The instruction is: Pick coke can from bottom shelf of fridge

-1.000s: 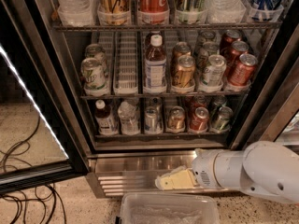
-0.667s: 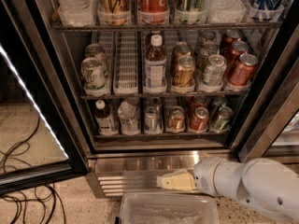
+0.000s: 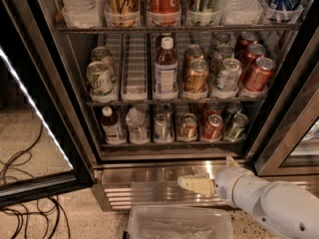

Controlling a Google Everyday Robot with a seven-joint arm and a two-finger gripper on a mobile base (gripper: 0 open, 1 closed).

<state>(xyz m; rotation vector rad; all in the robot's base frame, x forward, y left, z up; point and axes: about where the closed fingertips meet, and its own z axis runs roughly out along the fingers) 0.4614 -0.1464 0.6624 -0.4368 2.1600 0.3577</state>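
The fridge [image 3: 60, 73] stands open in front of me, with a ribbed stainless steel base [image 3: 144, 188]. The coke can [image 3: 212, 127], red with a silver lid, lies on the bottom shelf [image 3: 169, 144], second lane from the right. A gold-brown can [image 3: 188, 126] is to its left and a green-and-silver can [image 3: 236, 127] to its right. My gripper [image 3: 195, 184], cream-coloured on a white arm, is low in front of the steel base. It points left, below and slightly left of the coke can, outside the shelf and touching no can.
A clear plastic bin [image 3: 179, 224] sits on the floor just below the gripper. The open glass door with a lit strip [image 3: 35, 108] stands at the left, with cables [image 3: 25, 208] on the floor. The middle shelf holds red cans [image 3: 258, 73] and a bottle [image 3: 165, 68].
The white arm has dropped lower in the view. The gripper has shifted slightly right along the steel base. The cans have not moved.
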